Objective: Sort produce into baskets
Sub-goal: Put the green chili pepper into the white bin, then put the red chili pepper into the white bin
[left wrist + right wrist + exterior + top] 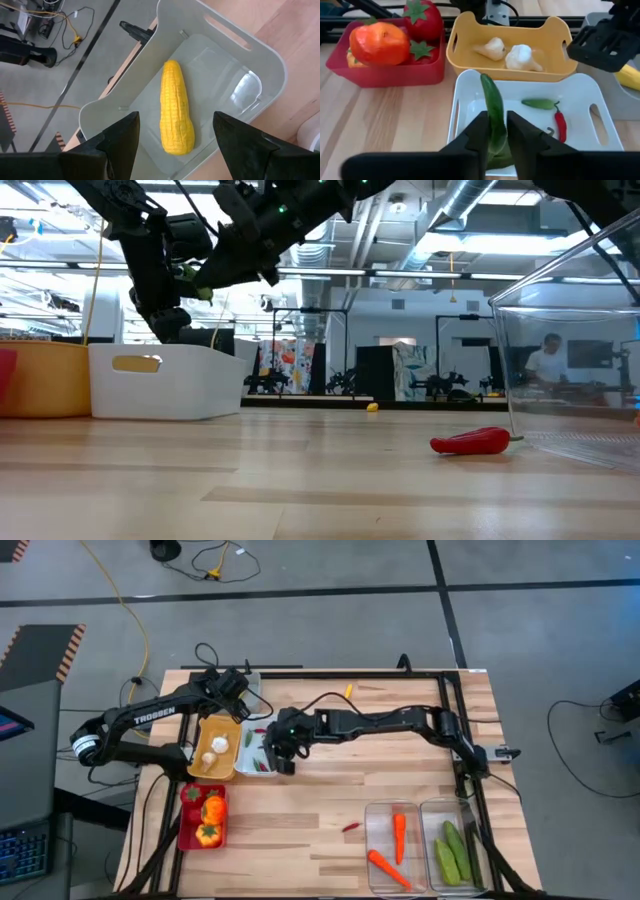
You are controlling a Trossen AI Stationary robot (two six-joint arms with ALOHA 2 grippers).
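My right gripper (283, 753) is shut on a long green chili (491, 107) above the white bin (252, 762), which holds a small green chili (539, 103) and a red chili (561, 122). My left gripper (232, 686) is open above the grey bin (260, 65) at the table's far left. Its fingers stand on either side of a yellow corn cob (175, 107) that lies flat on the bin's floor, and touch nothing. A red chili (350, 827) lies on the table, and a small yellow piece (348, 690) lies near the far edge. My right gripper pinches the green chili between its two fingers (476, 135) at one end (496, 131). The rest of the chili sticks out past the fingertips, its pointed tip (485, 78) free. The chili is lifted clear over the white bin.
The yellow bin (228, 762) holds two white garlic bulbs (512, 54). The red bin (184, 830) holds tomatoes and peppers. Two clear bins at the near right hold carrots (398, 836) and cucumbers (452, 852). Bare wood lies in the table's middle.
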